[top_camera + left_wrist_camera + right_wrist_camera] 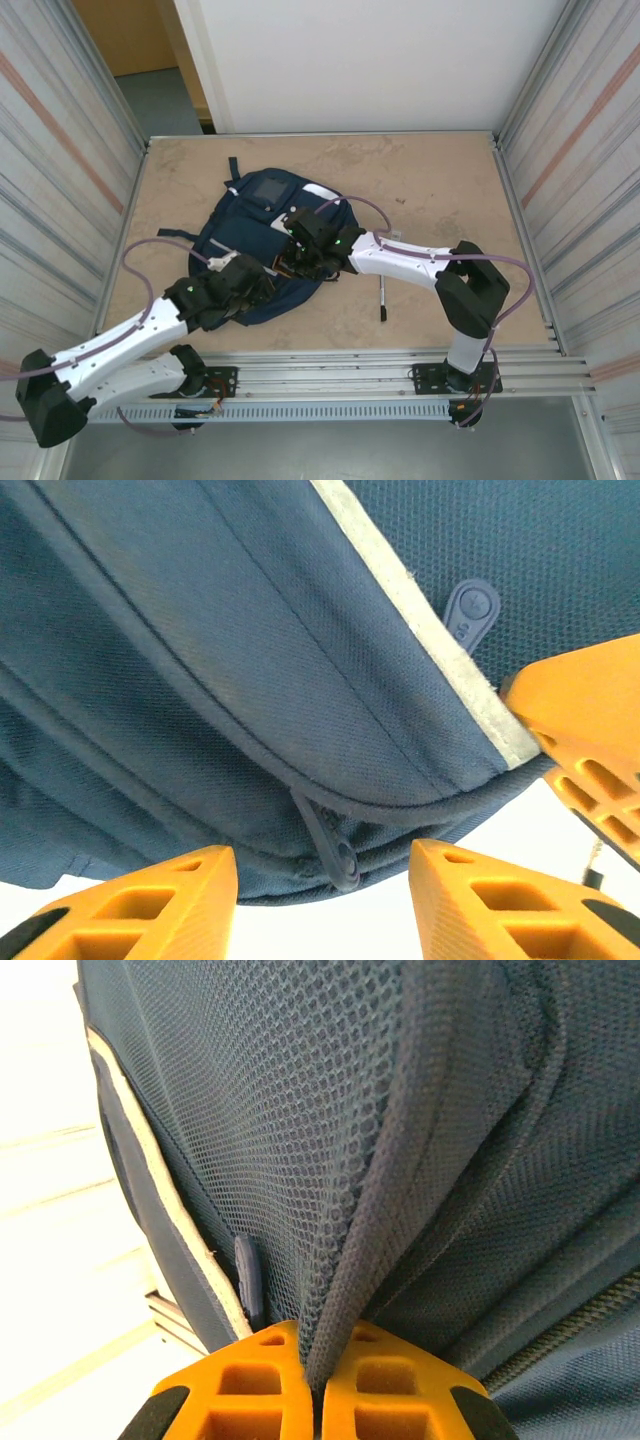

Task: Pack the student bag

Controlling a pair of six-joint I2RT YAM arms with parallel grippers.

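Note:
The student bag [248,225], a navy backpack with a thin light stripe [420,620], lies at the table's left centre. My left gripper [322,860] is open at the bag's near edge. A dark zipper pull [338,852] hangs between its orange fingers without touching either. A second zipper pull [470,612] lies flat by the stripe. My right gripper [315,1365] is shut on a raised fold of the bag's mesh fabric [400,1180]. In the top view it sits over the bag's right side [303,250], just beyond the left gripper [272,278].
A pen [382,298] lies on the table right of the bag, under the right arm's forearm. Metal side walls [110,220] border the table on the left and right. An orange finger [590,730] of the other gripper shows at the right of the left wrist view.

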